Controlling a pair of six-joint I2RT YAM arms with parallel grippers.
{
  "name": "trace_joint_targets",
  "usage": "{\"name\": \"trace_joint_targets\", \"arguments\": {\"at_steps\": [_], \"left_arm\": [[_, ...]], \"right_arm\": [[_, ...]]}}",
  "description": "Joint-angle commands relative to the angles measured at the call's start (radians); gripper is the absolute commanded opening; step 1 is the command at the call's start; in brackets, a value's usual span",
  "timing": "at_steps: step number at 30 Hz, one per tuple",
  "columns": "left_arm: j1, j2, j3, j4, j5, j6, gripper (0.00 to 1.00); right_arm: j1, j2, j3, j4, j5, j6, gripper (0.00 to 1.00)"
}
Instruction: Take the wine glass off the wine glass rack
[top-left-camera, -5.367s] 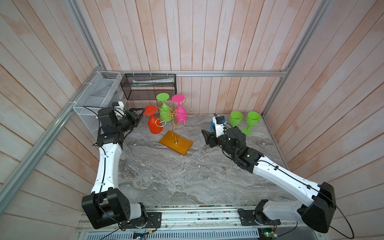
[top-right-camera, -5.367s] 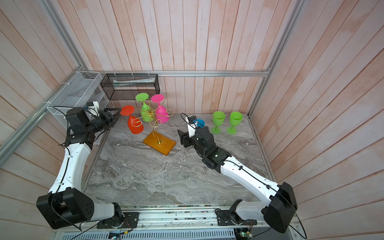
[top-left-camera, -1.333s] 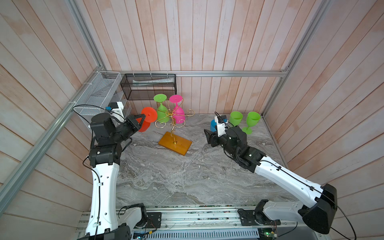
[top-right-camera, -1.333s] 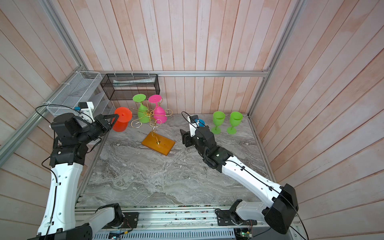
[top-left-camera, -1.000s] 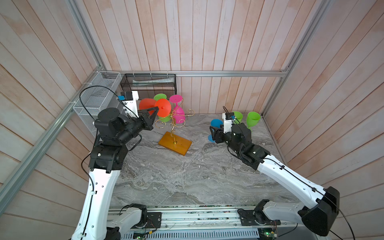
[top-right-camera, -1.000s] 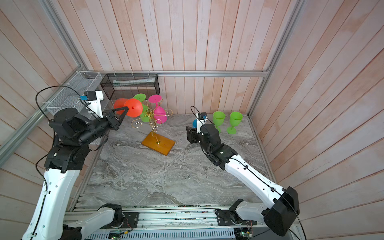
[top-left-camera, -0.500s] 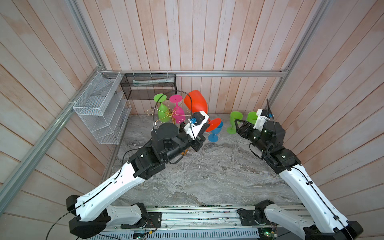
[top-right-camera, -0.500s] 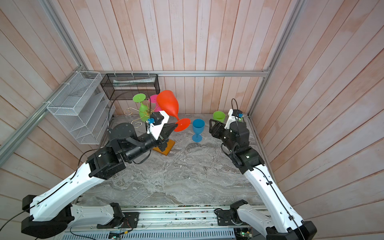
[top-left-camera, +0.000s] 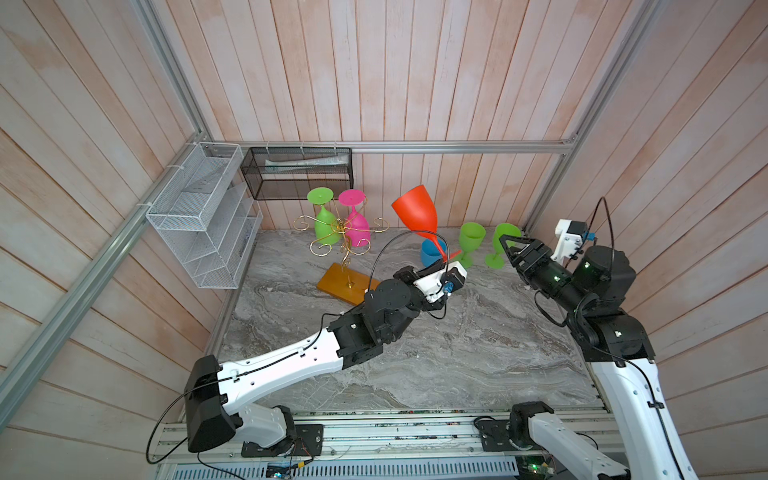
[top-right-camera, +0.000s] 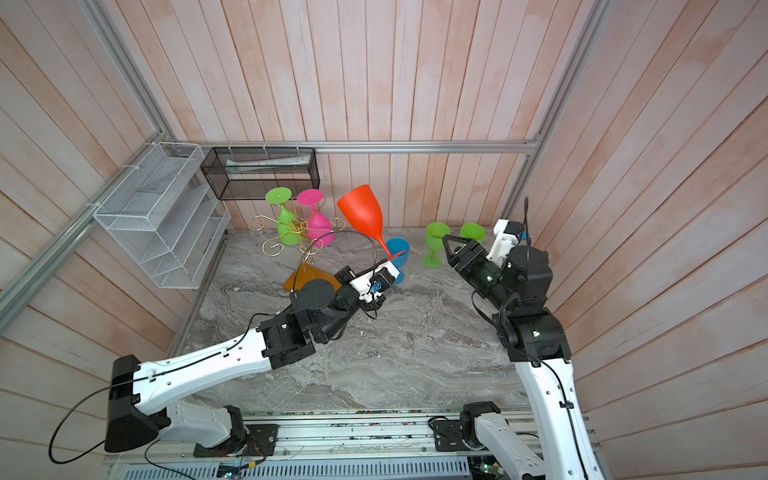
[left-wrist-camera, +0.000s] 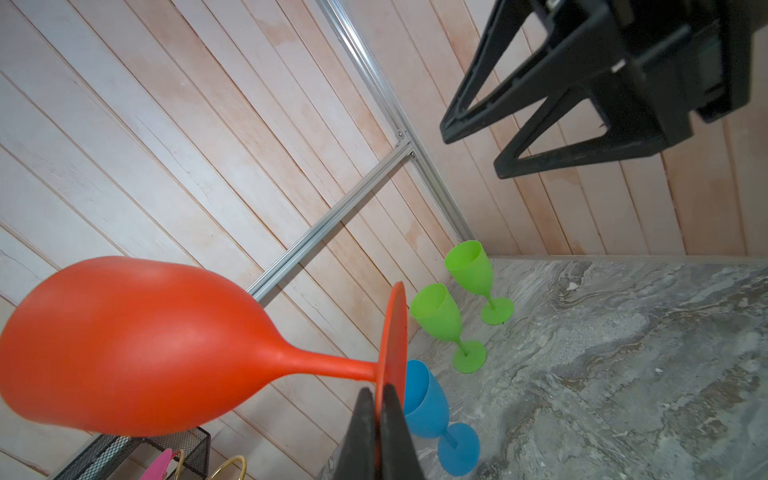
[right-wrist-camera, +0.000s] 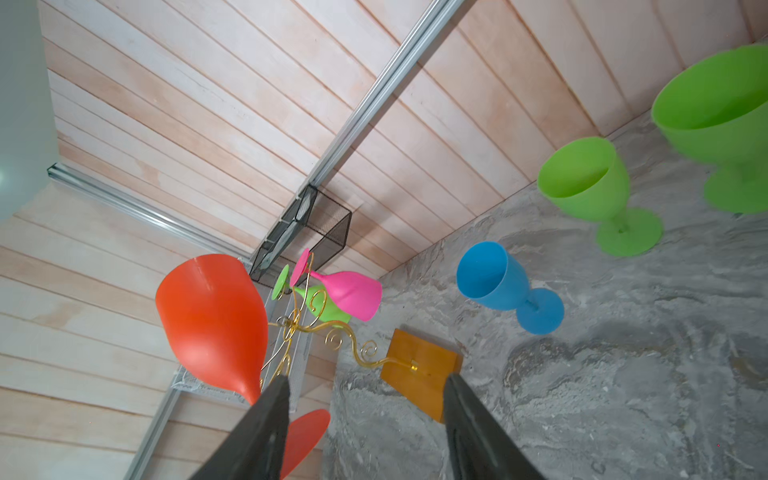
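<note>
Marble tabletop (top-left-camera: 457, 353), plank walls (top-left-camera: 374, 83). We see left gripper (left-wrist-camera: 377, 395) pinching red wine glass (top-left-camera: 415, 208) by foot, held aloft right of wine glass rack (top-left-camera: 336, 282), apart; right gripper (right-wrist-camera: 366, 380) spread, empty.

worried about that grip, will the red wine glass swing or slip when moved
The red wine glass may pivot: the left gripper pinches only its foot's edge, bowl leaning out. Looks like matte plastic, so probably light and stiff.

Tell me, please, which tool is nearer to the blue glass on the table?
Left. The left tool, shut on the orange glass at its foot, hangs close by the blue glass; the right tool is open farther away, by the green glasses.
</note>
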Motion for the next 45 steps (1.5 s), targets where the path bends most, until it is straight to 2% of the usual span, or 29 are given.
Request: {"name": "trace_joint_targets", "arguments": {"at_steps": [1,8,14,24,31,35,42,45], "left_arm": [[-0.024,0.045,-0.039,0.264,-0.090,0.195,0.00],[-0.046,0.131,-0.067,0.427,-0.120,0.348,0.00],[-0.050,0.205,-0.052,0.519,-0.134,0.448,0.00],[-0.052,0.273,-0.013,0.535,-0.115,0.488,0.00],[-0.052,0.296,-0.001,0.546,-0.117,0.509,0.00],[-0.052,0.308,-0.004,0.559,-0.113,0.514,0.00],[-0.052,0.324,0.005,0.569,-0.103,0.519,0.00],[-0.049,0.328,0.008,0.574,-0.102,0.516,0.00]], "right_arm": [[-0.004,0.013,-0.004,-0.012,-0.135,0.076,0.60],[-0.004,0.028,-0.057,0.086,-0.249,0.153,0.60],[-0.004,0.026,-0.071,0.076,-0.266,0.157,0.58],[0.020,0.050,-0.089,0.084,-0.277,0.144,0.56],[0.029,0.067,-0.118,0.098,-0.267,0.143,0.50],[0.033,0.076,-0.125,0.104,-0.257,0.136,0.42],[0.034,0.092,-0.125,0.107,-0.253,0.125,0.24],[0.033,0.089,-0.127,0.102,-0.241,0.114,0.11]]}}
